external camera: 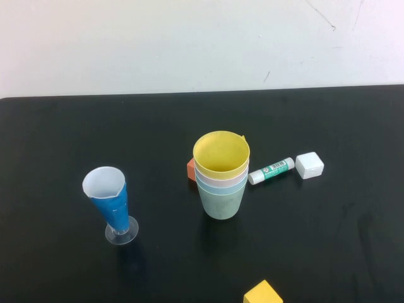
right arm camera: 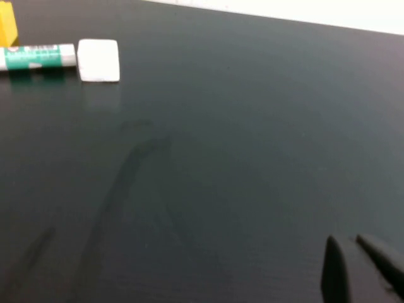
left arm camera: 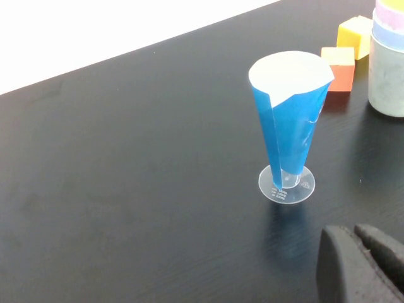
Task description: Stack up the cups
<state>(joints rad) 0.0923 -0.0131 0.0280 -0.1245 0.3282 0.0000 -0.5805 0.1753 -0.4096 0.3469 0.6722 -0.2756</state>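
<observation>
While the black desk (external camera: 63,265) bears them, the cups (external camera: 221,177) stand nested mid-desk, yellow on top; left is the cone glass (external camera: 112,203). Left end effector (left arm camera: 366,265) and right end effector (right arm camera: 363,268) hover closed, empty.

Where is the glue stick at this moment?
In the high view, the glue stick lies on the black table right of centre, between the stacked cups and the white block.

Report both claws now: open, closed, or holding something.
Left claw: closed, holding nothing, low over the table near the cone glass.
Right claw: closed, holding nothing, over bare table, away from the stacked cups.
</observation>
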